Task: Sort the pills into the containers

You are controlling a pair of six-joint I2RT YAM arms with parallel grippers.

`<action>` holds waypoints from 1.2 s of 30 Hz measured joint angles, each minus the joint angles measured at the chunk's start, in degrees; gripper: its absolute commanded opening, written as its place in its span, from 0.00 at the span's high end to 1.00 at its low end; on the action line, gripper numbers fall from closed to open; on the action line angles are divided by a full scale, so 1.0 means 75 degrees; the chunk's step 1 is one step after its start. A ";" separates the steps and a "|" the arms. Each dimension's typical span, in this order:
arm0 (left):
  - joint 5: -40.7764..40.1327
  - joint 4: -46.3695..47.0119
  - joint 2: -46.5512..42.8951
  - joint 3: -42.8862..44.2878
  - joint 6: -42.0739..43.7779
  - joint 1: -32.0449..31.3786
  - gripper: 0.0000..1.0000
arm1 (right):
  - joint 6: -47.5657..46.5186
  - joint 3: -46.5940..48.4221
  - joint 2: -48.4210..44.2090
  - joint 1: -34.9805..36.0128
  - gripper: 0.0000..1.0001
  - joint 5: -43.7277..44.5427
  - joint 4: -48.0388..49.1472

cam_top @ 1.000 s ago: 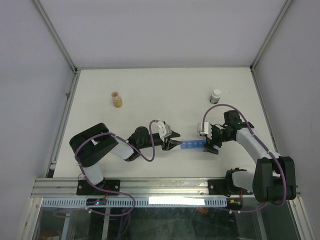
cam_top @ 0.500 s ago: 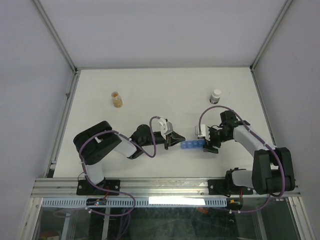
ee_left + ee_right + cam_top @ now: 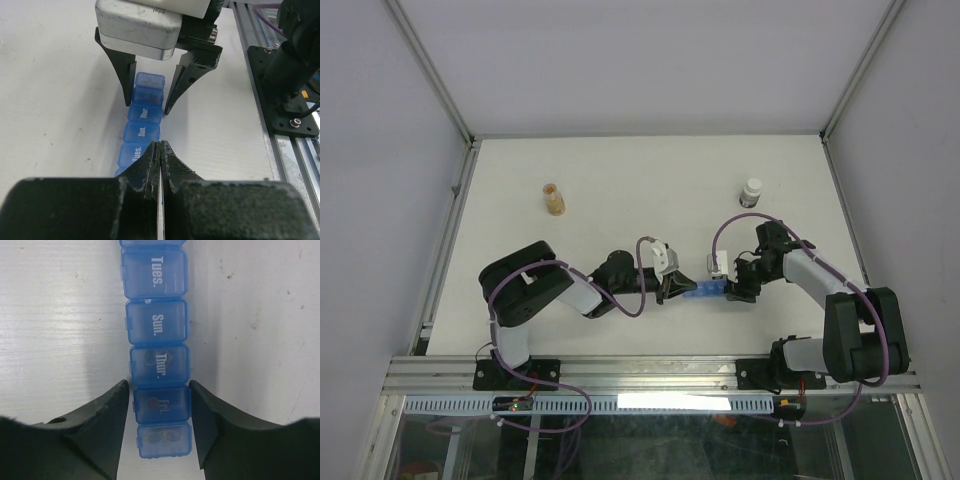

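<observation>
Right pincer [image 3: 159,387] spread astride translucent blue plastic organizer [image 3: 156,330], square lidded cells [image 3: 155,277], left pincer [image 3: 159,147] closed

1. Top view: high and far, looked down on the whole table [image 3: 620,190].
2. Left wrist: close, low, faced along the organizer [image 3: 143,131].
3. Right wrist: close, looked straight down on it; both wrist views shared it.

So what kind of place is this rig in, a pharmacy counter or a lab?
Likely a lab test cell, no pharmacy: a white table boxed in by plain panels, arms bolted to an aluminium rail, with a blue pill organizer and two small bottles as props.
</observation>
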 measured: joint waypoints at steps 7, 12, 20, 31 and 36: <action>0.0003 -0.0254 0.0050 0.0102 0.0044 -0.0029 1.00 | 0.0000 -0.0003 0.0015 0.0035 0.50 0.0061 0.0079; -0.0169 -0.0731 0.0041 0.0326 0.0280 -0.0152 1.00 | 0.0006 -0.0003 0.0015 0.0047 0.50 0.0070 0.0090; -0.0192 -0.1306 0.0000 0.0513 0.0411 -0.0280 1.00 | 0.0017 -0.0003 0.0017 0.0050 0.51 0.0076 0.0093; -0.0323 -0.2014 0.0000 0.0851 0.0408 -0.0280 1.00 | 0.0041 -0.0003 0.0020 0.0050 0.51 0.0076 0.0096; -0.0731 -0.2439 0.0131 0.0941 0.0221 -0.0321 1.00 | 0.0047 -0.0003 0.0023 0.0055 0.51 0.0079 0.0096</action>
